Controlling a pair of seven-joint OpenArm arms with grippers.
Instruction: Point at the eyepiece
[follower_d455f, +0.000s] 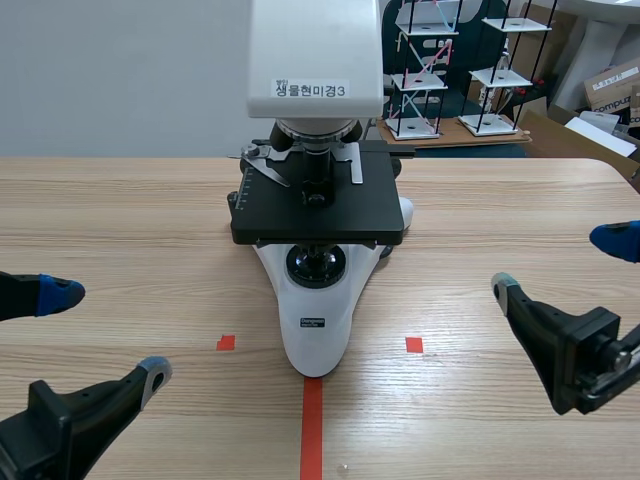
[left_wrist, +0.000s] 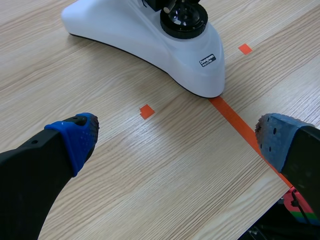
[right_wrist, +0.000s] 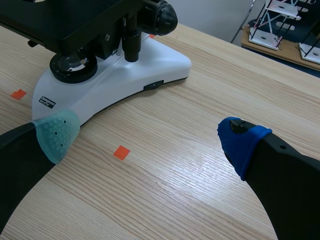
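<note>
White and black, the microscope (follower_d455f: 315, 200) stands on the wooden table (follower_d455f: 120, 220) with its base toward us. We hold our left gripper (follower_d455f: 108, 332) low to the left of the microscope and our right gripper (follower_d455f: 560, 264) low to its right. Both are spread wide and grasp nothing, likely so that either arm can rise freely. We cannot see the eyepiece: the microscope's head (follower_d455f: 315, 55) runs out of view, so it presumably sits above, and pointing calls for a lift.

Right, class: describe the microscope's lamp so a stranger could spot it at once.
Start at the white microscope mid-table. Under its flat black stage, on the white base, sits the lamp: the only round black ring holding an upward-facing glass lens.
</note>
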